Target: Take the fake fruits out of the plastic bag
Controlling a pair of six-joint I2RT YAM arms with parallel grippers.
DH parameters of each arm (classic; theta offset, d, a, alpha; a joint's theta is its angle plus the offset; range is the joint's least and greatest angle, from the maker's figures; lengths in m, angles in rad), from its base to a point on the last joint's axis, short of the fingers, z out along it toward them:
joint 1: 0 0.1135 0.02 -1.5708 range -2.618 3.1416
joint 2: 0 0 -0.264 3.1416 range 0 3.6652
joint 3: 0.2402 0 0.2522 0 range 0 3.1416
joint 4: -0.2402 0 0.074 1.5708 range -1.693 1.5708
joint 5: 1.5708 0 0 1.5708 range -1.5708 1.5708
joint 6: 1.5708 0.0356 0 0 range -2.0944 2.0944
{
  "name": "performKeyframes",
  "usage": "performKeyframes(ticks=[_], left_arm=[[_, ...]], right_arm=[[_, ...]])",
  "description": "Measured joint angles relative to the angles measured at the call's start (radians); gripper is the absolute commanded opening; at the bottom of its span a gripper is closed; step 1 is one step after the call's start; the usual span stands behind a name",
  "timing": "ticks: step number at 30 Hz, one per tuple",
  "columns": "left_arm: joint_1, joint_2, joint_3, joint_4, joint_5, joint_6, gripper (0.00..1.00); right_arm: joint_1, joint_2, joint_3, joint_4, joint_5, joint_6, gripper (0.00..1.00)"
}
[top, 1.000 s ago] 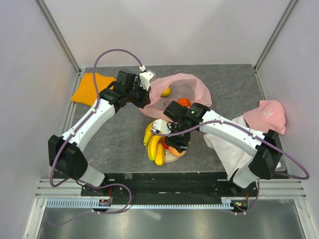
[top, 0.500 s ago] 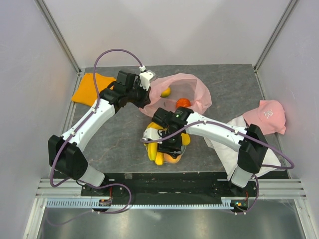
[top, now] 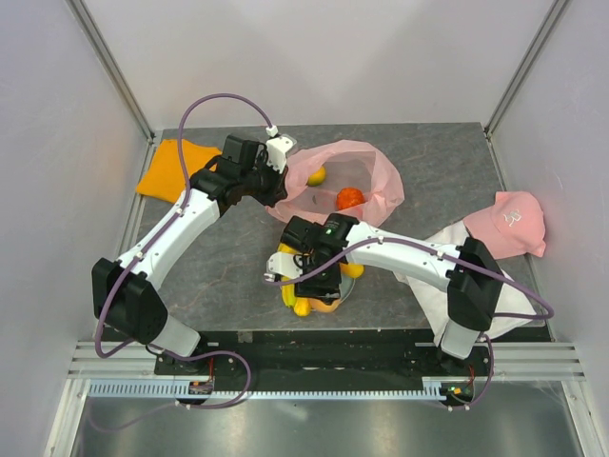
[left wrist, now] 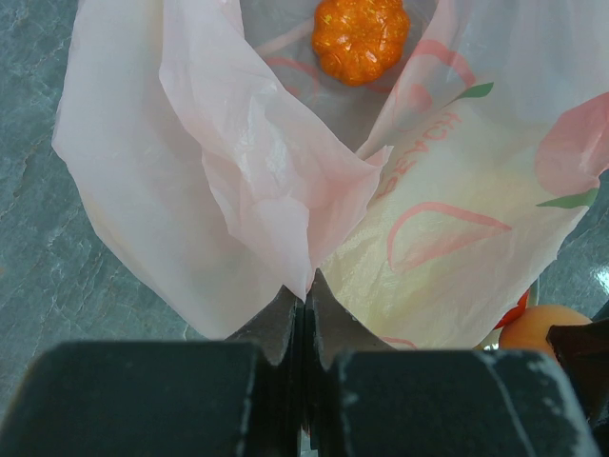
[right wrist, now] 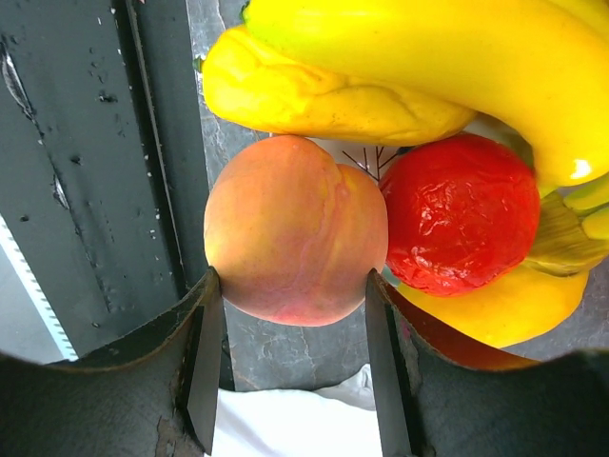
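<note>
Over at the far left of the table [top: 238, 286] lies a folded orange cloth [top: 174, 168], with nothing touching it. Next to it the left gripper [left wrist: 303, 305] has its jaws pressed tight together on a fold at the rim of the plastic bag [top: 371, 169], pinching the thin pink film so the mouth stands open (from its wrist view you look straight down into it). Two pieces are in the bag: a small yellow fruit [top: 317, 175] towards the back and a knobbly orange fruit [left wrist: 362, 38] nearer the middle.

In front of the bag, close to the near edge, the rest of the fake fruit sits in a heap outside it. The right gripper [right wrist: 290, 286] is down over this heap, its two fingers set about halfway apart and clasping a peach [right wrist: 295, 233] by its sides. A red fruit [right wrist: 457, 214] touches the peach, and the banana bunch [right wrist: 409, 48] curves round both. I cannot tell whether the peach is lifted or resting.

Further right a white cloth [top: 428, 286] lies under the right arm, and a pink cap [top: 509, 221] sits at the table's right edge
</note>
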Motion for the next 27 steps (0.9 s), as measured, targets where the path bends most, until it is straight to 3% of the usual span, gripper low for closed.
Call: performKeyframes(ticks=[19,27], left_arm=[[0.0,0.0,0.0,0.0,0.001,0.0,0.02],[0.0,0.0,0.0,0.0,0.002,0.0,0.02]], right_arm=[[0.062,0.018,-0.043,0.047,0.114,0.029,0.43],[0.068,0.019,-0.06,0.061,0.142,0.032,0.6]])
